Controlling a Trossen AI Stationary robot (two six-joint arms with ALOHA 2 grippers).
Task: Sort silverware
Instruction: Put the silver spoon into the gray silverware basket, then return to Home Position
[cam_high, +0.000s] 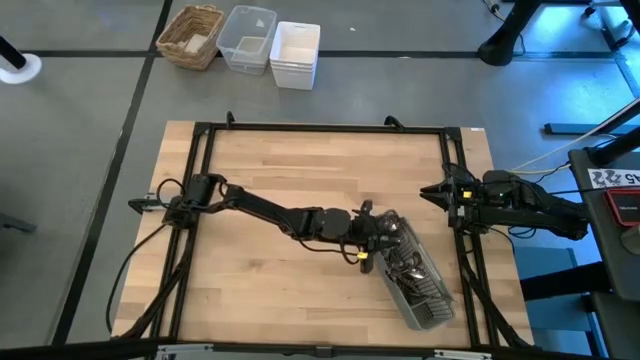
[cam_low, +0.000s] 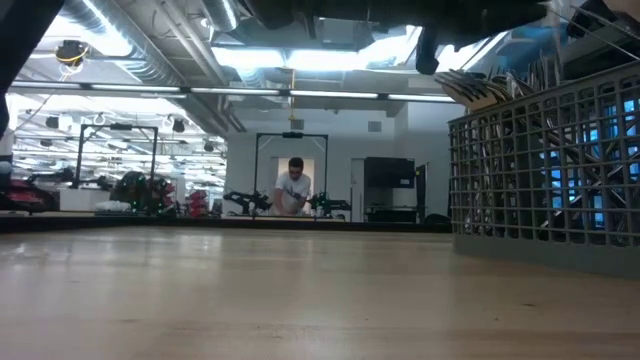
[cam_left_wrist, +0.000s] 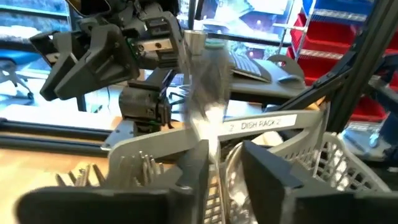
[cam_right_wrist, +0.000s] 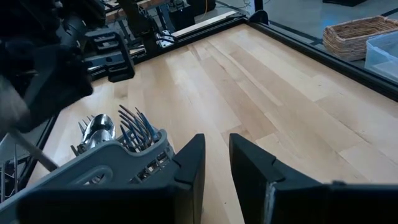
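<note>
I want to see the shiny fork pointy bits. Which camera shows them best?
The right wrist view: the fork tines stand up clearly from the grey caddy. The left wrist view shows a few tines low and partly hidden. The low view shows them through the caddy's grid. The high view shows only a silvery jumble.

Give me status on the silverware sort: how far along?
Mostly loaded: the silverware already stands in the grey caddy, fork tines up in one compartment, and no loose pieces show on the table. In hand: the left gripper is over the caddy with one blurred utensil between its fingers. The right gripper waits at the table's right edge.
</note>
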